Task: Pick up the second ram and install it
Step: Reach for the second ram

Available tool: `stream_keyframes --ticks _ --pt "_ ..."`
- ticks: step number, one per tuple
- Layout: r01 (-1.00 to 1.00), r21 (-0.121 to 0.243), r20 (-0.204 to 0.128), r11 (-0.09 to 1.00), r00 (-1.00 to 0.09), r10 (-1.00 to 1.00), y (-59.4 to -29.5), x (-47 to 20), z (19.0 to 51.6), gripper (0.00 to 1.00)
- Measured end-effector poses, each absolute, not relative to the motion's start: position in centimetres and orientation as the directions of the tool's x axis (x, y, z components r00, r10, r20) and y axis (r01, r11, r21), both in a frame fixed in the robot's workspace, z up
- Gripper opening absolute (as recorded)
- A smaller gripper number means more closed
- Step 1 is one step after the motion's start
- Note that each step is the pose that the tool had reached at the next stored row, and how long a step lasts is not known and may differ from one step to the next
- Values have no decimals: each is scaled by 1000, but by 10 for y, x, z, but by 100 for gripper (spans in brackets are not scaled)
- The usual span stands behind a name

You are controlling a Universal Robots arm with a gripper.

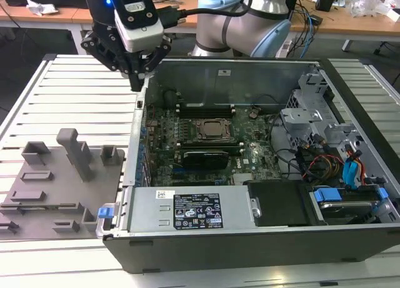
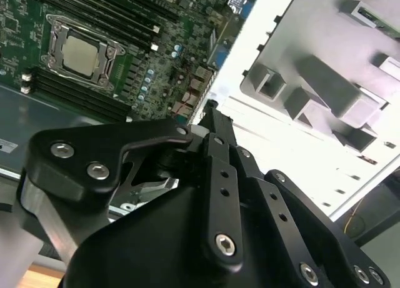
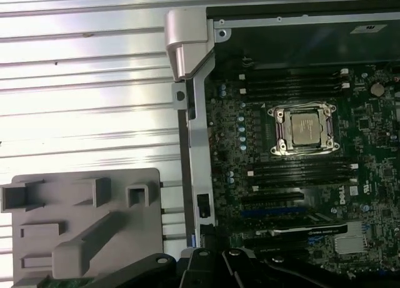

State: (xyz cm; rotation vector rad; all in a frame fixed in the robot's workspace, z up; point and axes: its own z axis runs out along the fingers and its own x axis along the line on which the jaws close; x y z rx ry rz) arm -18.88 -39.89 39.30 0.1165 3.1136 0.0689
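Grey case (image 1: 237, 72) with motherboard (image 1: 256, 153), claw (image 1: 136, 82) above

Green mobo (image 3: 228, 138) w/ silver CPU socket (image 3: 304, 129) at centre; grey tray (image 1: 56, 182) beside mobo, on pale striped table (image 1: 81, 100); black gripper (image 1: 135, 83).

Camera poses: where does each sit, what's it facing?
Exterior view: off the arm, looking down at the open computer case and tray; arm and gripper show.
First wrist view: on the arm, looking down at motherboard and tray; gripper shows.
Second wrist view: on the arm, looking past the gripper.
Both wrist views share the processor socket.
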Motion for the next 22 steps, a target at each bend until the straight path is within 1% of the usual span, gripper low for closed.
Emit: stream_keyframes --ticks 22 --pt "74 45 -23 996 -997 75 -399 -252 392 11"
